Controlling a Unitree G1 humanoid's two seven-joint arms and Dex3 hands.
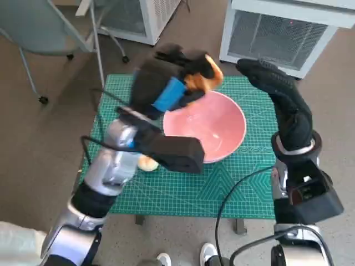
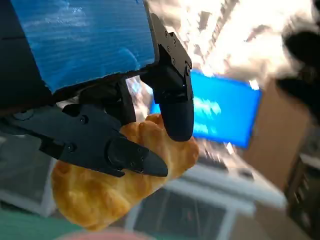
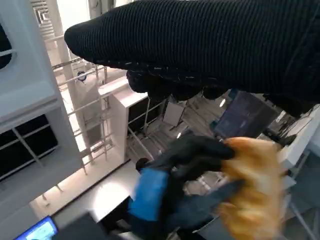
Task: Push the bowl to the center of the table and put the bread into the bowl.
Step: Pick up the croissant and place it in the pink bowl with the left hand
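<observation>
- Bread (image 1: pixel 204 77) sits pinched in our left hand (image 1: pixel 166 83), over the bowl (image 1: pixel 213 124) rim at eleven o'clock.
- We should carry it inward — toward the bowl's centre — before letting go.
- Our right hand (image 1: pixel 280 91) hovers at two o'clock, fingers together, holding nothing.

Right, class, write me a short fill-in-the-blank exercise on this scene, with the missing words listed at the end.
1. The left hand holds a piece of ____.
2. The bowl on the green mat is ____ in colour.
3. The back of the left hand is covered in ____ tape.
4. The right hand, in a black glove, holds ____.

Missing words: bread; pink; blue; nothing
</observation>
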